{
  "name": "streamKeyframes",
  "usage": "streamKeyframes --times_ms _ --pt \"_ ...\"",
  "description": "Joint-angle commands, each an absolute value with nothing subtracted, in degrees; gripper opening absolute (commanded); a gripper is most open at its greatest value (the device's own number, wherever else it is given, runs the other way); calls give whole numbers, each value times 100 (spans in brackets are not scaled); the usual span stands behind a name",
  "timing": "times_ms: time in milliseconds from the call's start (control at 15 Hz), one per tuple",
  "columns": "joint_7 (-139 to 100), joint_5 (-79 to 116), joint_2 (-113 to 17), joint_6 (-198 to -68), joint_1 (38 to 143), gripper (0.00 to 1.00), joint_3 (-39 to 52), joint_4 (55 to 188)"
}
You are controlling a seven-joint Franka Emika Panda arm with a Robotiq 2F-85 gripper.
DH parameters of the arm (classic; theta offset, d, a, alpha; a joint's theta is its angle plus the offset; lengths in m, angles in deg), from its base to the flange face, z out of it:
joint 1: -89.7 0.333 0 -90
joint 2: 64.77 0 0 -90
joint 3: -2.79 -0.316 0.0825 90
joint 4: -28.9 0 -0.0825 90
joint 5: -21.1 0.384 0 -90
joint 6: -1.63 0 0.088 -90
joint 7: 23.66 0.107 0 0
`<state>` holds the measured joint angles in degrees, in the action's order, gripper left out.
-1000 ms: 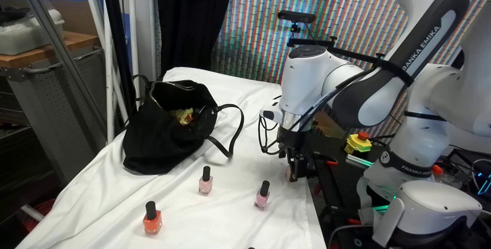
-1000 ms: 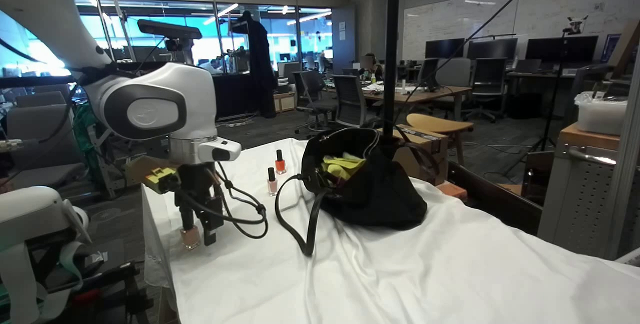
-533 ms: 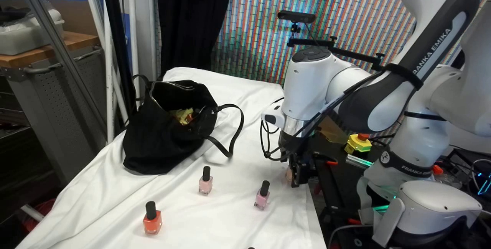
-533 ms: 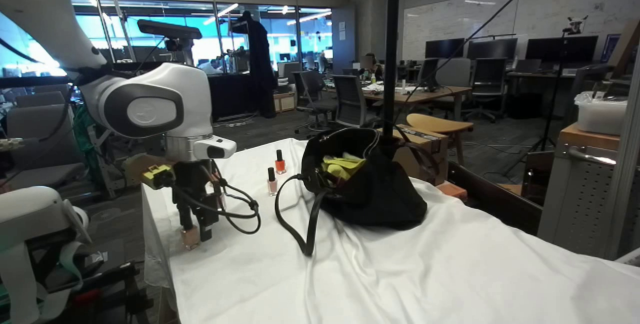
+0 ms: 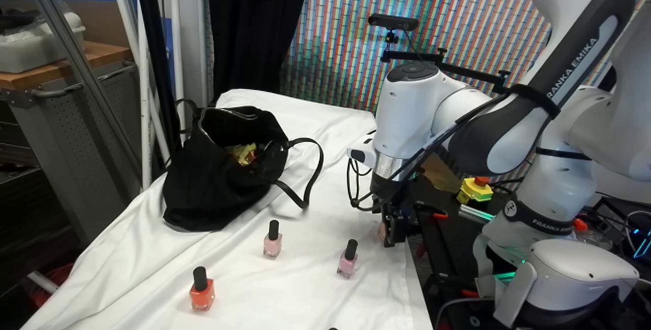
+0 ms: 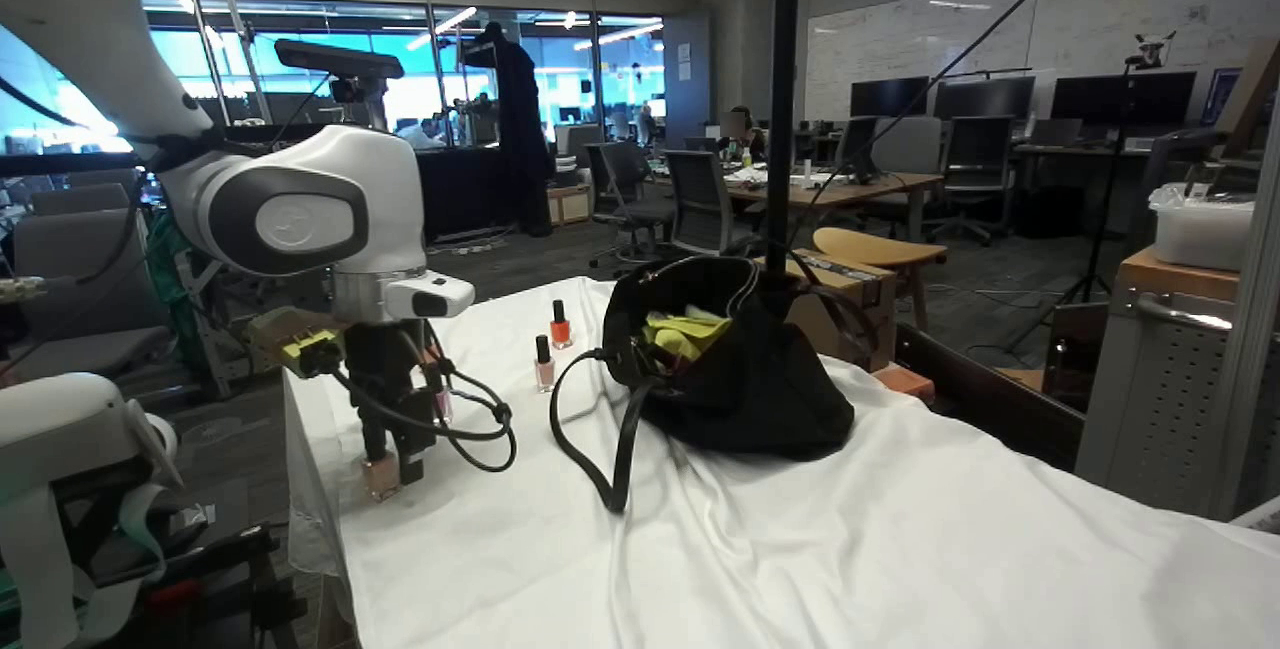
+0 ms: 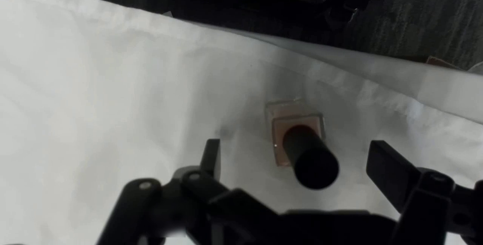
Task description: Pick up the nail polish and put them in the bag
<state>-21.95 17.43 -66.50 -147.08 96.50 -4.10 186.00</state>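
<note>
Jaws apart, the end effector (image 7: 296,154) is straddling a pinkish nail polish bottle (image 7: 302,143) standing untouched between them on the white-draped worktop (image 7: 113,94); likely light, stiff, slick and breakable, it is calling for a gentle squeeze on its dark cap (image 7: 316,167).

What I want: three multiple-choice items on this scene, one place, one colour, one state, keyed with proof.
1. Where is the bag?
A) on the floor
B) on the white cloth
C) on the wooden-topped cart

2. What colour is the cap of the polish bottle in the wrist view?
A) red
B) white
C) black

3. How does the pincer stand?
A) open
B) shut on the bottle
C) shut on nothing

1 B: both exterior views show its base on the cloth.
2 C: seen from above, it shows black.
3 A: in the wrist view, cloth shows between the cap and both fingers.
</note>
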Motion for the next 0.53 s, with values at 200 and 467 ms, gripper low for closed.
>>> streamKeyframes --times_ms 200,467 --pt "-2322 1817 -6813 -14518 9576 100 -320 18614" --pt "-2603 1951 -6800 -14242 9577 100 -286 18598"
